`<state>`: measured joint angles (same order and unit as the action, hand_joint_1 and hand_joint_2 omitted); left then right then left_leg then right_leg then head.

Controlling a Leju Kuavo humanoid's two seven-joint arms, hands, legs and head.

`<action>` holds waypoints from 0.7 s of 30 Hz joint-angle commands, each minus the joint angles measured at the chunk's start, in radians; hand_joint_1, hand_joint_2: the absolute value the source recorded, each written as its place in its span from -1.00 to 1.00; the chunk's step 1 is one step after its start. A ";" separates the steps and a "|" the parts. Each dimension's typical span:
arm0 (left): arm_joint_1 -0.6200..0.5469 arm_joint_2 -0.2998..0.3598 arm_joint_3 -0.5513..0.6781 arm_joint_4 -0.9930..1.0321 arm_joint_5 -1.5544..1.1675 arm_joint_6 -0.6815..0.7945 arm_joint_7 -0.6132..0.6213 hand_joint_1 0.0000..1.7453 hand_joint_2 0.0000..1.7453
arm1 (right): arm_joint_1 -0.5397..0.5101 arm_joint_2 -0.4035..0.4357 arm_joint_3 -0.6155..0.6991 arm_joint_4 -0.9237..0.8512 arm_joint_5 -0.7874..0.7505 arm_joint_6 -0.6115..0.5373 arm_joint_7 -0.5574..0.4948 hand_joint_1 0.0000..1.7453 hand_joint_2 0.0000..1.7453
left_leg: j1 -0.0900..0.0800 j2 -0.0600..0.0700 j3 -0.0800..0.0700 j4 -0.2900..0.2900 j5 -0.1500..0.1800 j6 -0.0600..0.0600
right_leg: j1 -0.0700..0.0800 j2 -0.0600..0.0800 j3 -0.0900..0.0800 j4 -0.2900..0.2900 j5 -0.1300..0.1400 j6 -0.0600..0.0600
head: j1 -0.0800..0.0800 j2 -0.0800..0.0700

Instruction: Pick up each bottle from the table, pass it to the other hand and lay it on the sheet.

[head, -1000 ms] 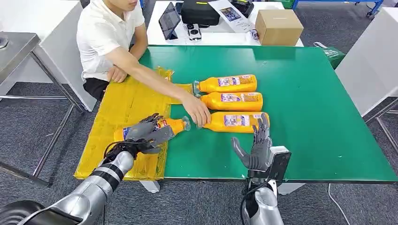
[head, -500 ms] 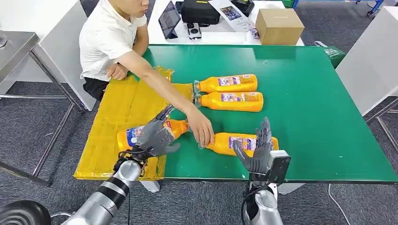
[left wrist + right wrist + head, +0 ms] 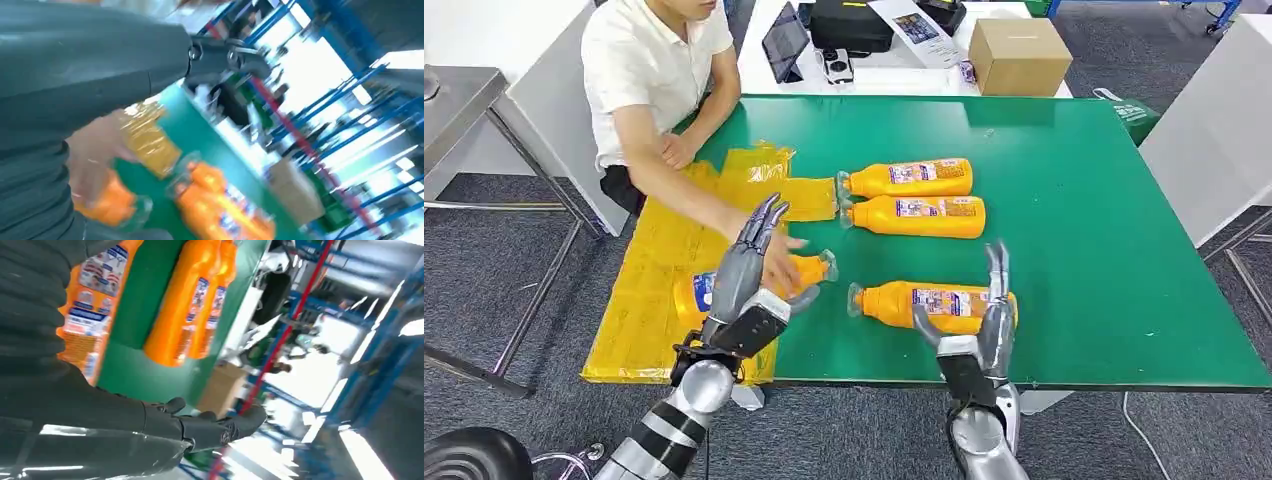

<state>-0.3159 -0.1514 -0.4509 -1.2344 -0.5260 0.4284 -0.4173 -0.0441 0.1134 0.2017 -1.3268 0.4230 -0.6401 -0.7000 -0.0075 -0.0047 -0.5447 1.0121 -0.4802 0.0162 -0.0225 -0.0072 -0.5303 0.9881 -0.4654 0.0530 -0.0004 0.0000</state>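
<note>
Your left robot hand [image 3: 746, 272] has lifted, open, off the bottle on the sheet [image 3: 699, 290]; your open right robot hand [image 3: 980, 330] is by the near bottle [image 3: 932, 304], with two far bottles [image 3: 911, 197] waiting on the counter [image 3: 1104, 250].

Left arm enters from the lower left in the head view, silver forearm angled up toward the near-left part of the tabletop [image 3: 1104, 250]. Left hand [image 3: 749, 275] raised, palm upright, fingers [image 3: 762, 222] extended and slightly apart, holding nothing; thumb out to the side. Right arm rises near-vertical at the tabletop's near edge. Right hand [image 3: 982, 325] upright, fingers straight and pointing away from the robot, thumb [image 3: 924, 326] spread to the left, nothing held. Right wrist view: long dark fingers [image 3: 215, 427] extended, empty.
</note>
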 commanded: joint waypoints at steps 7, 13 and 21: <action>0.065 -0.051 -0.037 -0.070 0.228 -0.119 -0.038 -1.00 1.00 | -0.119 -0.182 0.036 0.252 0.539 -0.058 0.176 -1.00 1.00 | 0.001 0.000 0.001 -0.001 0.001 0.000 | 0.001 0.000 0.002 -0.002 0.001 -0.001 | 0.000 0.000; 0.093 -0.063 -0.117 -0.140 0.476 -0.051 -0.073 -1.00 1.00 | -0.239 -0.226 0.009 0.380 0.653 -0.035 0.215 -1.00 1.00 | -0.001 0.001 -0.001 0.001 0.000 0.000 | -0.001 0.001 -0.001 0.000 0.001 -0.001 | 0.000 0.000; 0.089 -0.041 -0.135 -0.140 0.542 -0.076 -0.042 -1.00 1.00 | -0.268 -0.257 0.086 0.517 0.593 0.081 0.299 -1.00 1.00 | 0.000 0.000 -0.002 0.001 0.001 -0.001 | 0.001 0.000 -0.001 -0.002 0.003 0.000 | 0.000 0.000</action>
<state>-0.2137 -0.2209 -0.5398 -1.3764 -0.0061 0.3704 -0.4764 -0.2331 -0.0977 0.2152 -1.0261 1.0200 -0.5794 -0.4302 -0.0087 -0.0055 -0.5467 1.0138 -0.4800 0.0169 -0.0236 -0.0083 -0.5318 0.9878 -0.4639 0.0552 -0.0004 0.0000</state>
